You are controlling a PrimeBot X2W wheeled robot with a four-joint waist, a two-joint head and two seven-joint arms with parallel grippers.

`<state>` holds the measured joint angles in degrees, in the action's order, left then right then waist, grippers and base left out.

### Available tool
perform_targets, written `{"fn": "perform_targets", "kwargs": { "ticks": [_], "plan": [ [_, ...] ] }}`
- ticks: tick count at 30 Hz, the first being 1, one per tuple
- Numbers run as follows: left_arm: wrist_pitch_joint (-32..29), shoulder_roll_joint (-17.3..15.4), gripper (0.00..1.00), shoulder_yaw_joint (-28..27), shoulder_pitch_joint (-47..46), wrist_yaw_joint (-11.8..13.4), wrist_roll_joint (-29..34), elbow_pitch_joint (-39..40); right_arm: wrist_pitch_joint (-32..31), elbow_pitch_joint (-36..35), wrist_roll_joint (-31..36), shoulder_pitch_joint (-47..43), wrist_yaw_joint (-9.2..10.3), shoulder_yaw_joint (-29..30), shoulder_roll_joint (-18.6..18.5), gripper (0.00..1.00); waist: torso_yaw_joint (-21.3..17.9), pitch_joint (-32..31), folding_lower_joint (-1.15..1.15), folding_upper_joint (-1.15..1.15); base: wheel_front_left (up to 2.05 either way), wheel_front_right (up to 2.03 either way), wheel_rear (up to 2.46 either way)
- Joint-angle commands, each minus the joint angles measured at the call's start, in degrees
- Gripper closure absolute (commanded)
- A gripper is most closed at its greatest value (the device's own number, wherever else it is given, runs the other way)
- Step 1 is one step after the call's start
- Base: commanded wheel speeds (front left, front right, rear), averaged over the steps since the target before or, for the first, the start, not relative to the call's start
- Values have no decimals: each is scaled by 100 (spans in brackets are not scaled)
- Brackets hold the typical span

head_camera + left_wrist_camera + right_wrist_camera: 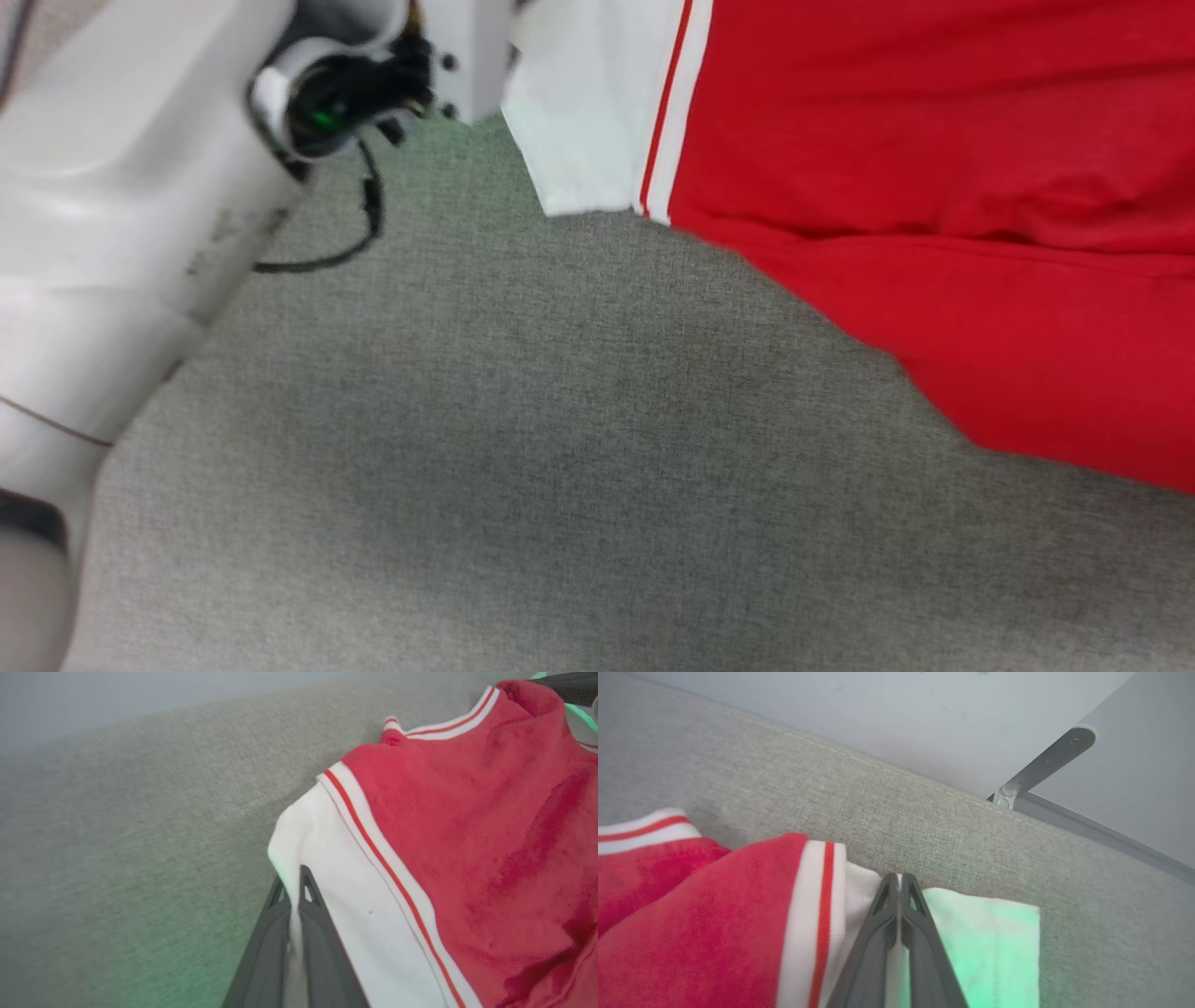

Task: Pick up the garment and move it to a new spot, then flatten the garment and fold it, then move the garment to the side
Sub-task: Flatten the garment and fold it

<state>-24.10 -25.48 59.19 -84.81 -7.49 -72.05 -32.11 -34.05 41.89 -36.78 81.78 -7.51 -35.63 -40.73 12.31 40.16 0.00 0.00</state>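
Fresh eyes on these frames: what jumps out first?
The red garment with white sleeves and striped trim comes first, bright at the upper right of the head view against the grey fabric surface. Next come the left fingers, pinched shut on a white sleeve's edge in the left wrist view. The right fingers are likewise shut on green-tinted white sleeve cloth in the right wrist view.

Garment (467, 835) cloth is seen as soft and matt: red body with a fuzzy nap, white sleeve smoother at the left gripper (293, 881), striped trim ribbed. Right gripper (900, 881) fingers are seen as dark matt plastic. Grey upholstery (467, 467) around the grippers is noted as coarse-woven, matt. Bracket (1041, 763) beyond the right gripper: brushed metal. Arm shell (112, 187): glossy white plastic.
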Motion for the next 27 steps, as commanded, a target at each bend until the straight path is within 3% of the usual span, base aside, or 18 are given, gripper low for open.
{"fn": "perform_targets", "kwargs": {
  "ticks": [1, 7, 17, 23, 27],
  "plan": [
    [365, -143, 100, -17, -79, 3, 49, -105, 315, 74, 69, -32, 4, 18, 24, 100, -77, -208, 0, 0, 0, 0, 0],
    [1555, -103, 100, -268, -343, 7, 158, -946, 1561, 577, 674, 404, 7, 387, 49, 100, -205, -629, 0, 0, 0, 0, 0],
    [3460, 357, 100, -1227, -1578, 91, -6, -2444, 3842, 1935, 2189, 1880, 20, 2020, 535, 100, -418, -990, 0, 0, 0, 0, 0],
    [3799, 478, 100, -1379, -2068, 36, 70, -2637, 4389, 2360, 2810, 2342, 21, 2555, 717, 100, -447, -1152, 0, 0, 0, 0, 0],
    [3776, 551, 100, -1267, -1868, 15, -6, -2525, 4526, 2613, 3069, 2317, 20, 2656, 911, 100, -472, -1267, 0, 0, 0, 0, 0]
  ]
}}
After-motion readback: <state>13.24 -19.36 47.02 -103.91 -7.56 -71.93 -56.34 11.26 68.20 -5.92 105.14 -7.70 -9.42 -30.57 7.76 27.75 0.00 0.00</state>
